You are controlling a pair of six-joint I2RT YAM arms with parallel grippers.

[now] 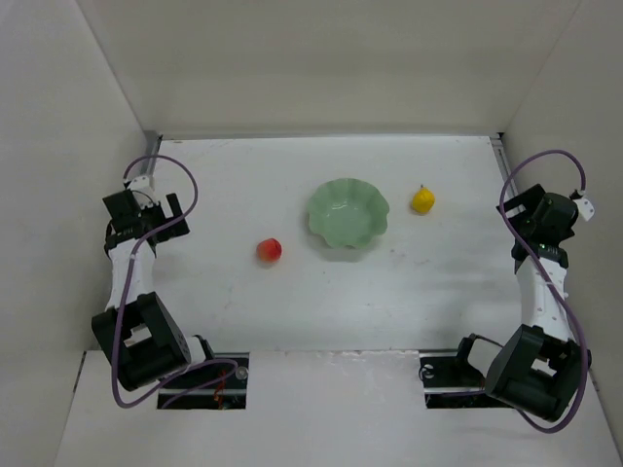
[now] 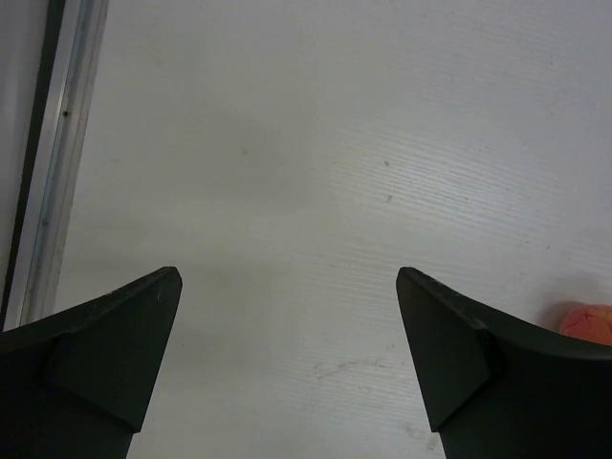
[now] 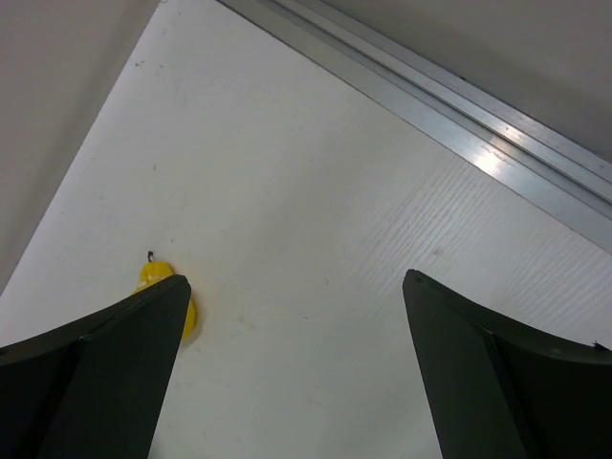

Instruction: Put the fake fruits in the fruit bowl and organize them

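Left wrist view, left gripper (image 2: pixel 289 277) fingers spread wide, nothing between, peach (image 2: pixel 585 323) at lower right edge, right wrist view, right gripper (image 3: pixel 297 277) equally wide and empty, pear (image 3: pixel 153 273) at lower left, top view, fruit bowl (image 1: pixel 348 214) at centre, peach to its lower left, pear to its right

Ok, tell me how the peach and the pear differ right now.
Colour: the peach is red-orange, the pear yellow. Shape: the peach is a round ball, the pear tapers to a dark stem. Place: the peach lies left of the fruit bowl, the pear right of it. Both sit on the table, outside the bowl.
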